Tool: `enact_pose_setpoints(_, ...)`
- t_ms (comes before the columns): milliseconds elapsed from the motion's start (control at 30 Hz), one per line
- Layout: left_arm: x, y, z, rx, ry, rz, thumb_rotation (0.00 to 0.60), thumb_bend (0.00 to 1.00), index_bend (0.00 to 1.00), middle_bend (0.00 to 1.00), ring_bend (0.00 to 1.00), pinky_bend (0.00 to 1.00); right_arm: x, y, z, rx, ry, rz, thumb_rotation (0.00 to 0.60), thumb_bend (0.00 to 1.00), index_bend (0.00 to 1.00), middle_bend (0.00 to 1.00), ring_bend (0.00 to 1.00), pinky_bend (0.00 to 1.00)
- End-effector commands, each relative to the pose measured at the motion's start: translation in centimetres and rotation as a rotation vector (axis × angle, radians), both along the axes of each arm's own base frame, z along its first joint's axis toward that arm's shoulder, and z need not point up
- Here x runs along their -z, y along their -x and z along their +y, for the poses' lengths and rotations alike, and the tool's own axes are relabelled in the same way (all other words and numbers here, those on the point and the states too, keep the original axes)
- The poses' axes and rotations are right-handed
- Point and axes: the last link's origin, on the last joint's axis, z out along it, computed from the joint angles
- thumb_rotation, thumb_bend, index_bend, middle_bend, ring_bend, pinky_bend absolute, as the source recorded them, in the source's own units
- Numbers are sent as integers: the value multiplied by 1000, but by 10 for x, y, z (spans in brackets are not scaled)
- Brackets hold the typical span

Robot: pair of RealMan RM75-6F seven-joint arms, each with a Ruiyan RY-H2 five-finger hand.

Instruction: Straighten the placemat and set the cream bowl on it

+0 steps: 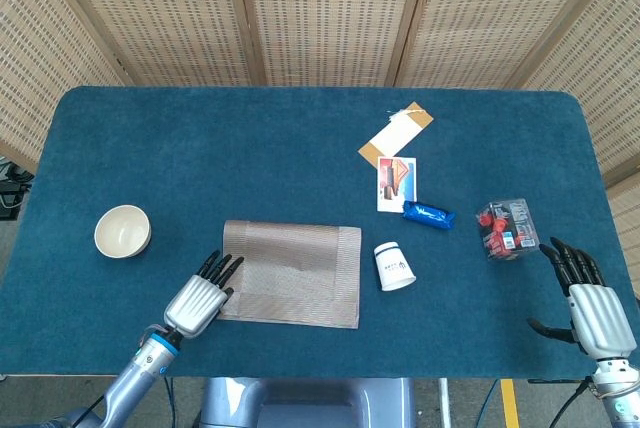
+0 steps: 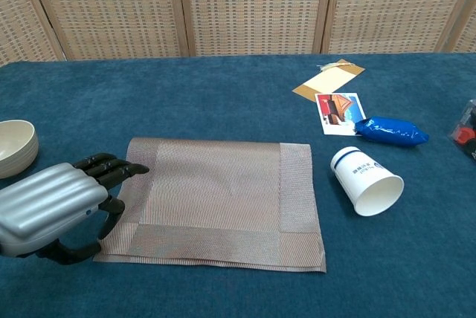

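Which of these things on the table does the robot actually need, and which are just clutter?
Needed: placemat, cream bowl, left hand.
Clutter: tipped paper cup, blue packet, picture card, brown tag, red-and-clear pack.

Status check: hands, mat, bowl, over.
Left hand on placemat left edge, pinching it. Right hand open, idle. Cream bowl off the mat. Paper cup beside mat.

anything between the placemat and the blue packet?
Yes: a white paper cup on its side lies between the placemat and the blue packet, touching neither. Clearest in the head view; the chest view shows it too.
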Motion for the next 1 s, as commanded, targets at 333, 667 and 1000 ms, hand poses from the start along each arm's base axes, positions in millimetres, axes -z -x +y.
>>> enact_pose_setpoints(333,1,1,0,-9,3,7,600,387,437,0,0,0,0,0,0,-1,-5,-5,600,18,92,0,0,0)
enact_pose_setpoints(667,0,1,-1,-15,10,-1,600,502,570,0,0,0,0,0,1,-1,-5,-8,600,18,92,0,0,0)
enact_pose_setpoints(1000,-4,-1,2,-16,-4,-16,600,531,582,0,0,0,-1,0,1,-1,-4,-12,600,18,92,0,0,0)
